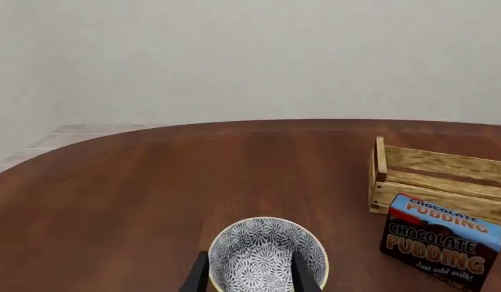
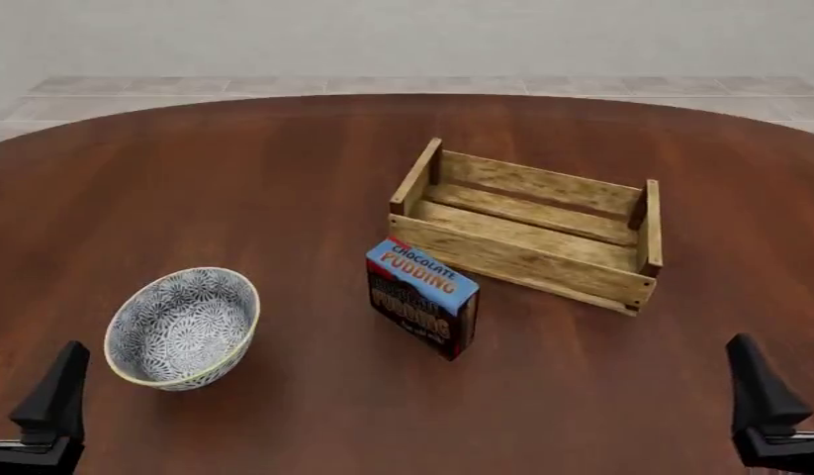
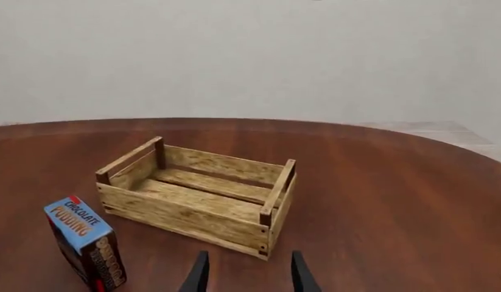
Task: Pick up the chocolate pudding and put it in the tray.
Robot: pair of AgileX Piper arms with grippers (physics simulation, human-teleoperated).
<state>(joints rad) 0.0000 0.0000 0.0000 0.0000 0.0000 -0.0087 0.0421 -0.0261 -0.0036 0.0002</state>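
While both arms wait low at my edge of the table, the chocolate pudding stands upright near the middle, just in front of the tray's near long wall. I cannot tell if box and tray touch. The box is a little turned, so its wide brown face looks toward my left side and its thin red edge points more to my right.

My left gripper has its fingers spread apart with nothing in them. The patterned bowl sits right ahead of them, and the pudding lies off to the right of that bowl.

My right gripper is also spread apart and holds nothing. It looks at the tray, and the pudding is off to its left.

From the front, the box seems about halfway between the two arms, maybe a bit nearer the right one. I think either arm must swing in toward the middle and turn its fingers to pinch the box across its thin sides.
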